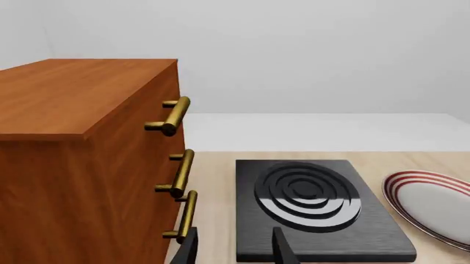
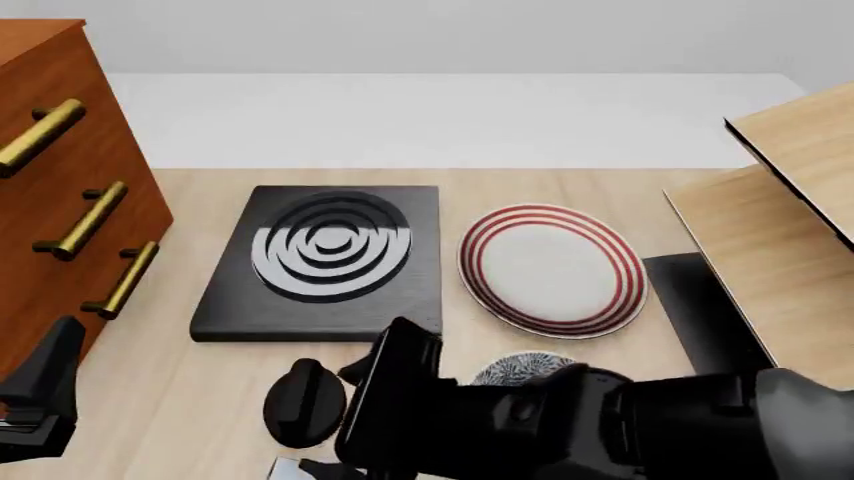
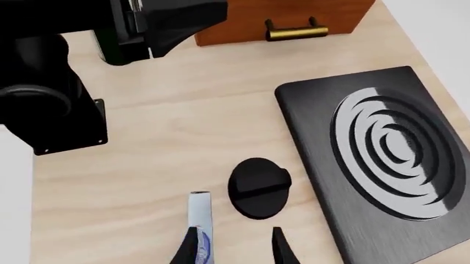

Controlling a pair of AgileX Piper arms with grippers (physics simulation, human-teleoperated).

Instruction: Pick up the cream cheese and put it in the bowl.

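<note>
The cream cheese (image 3: 201, 215) is a narrow pale silver-blue box with a blue logo, lying on the wooden table. My right gripper (image 3: 233, 250) is open above it, with one finger over the box and a wide gap to the other. In the front view my right arm (image 2: 587, 420) hides the box almost fully. It also hides most of the bowl (image 2: 529, 367), of which only a speckled far part shows. My left gripper (image 1: 235, 248) is open and empty beside the cabinet, facing the stove plate.
A black stove plate (image 2: 320, 262) with grey rings lies mid-table, with a black knob (image 3: 258, 186) in front of it. A white plate with red rings (image 2: 550, 268) is to its right. A wooden cabinet (image 1: 81, 165) with brass handles stands at the left. Wooden panels (image 2: 787, 200) stand at the right.
</note>
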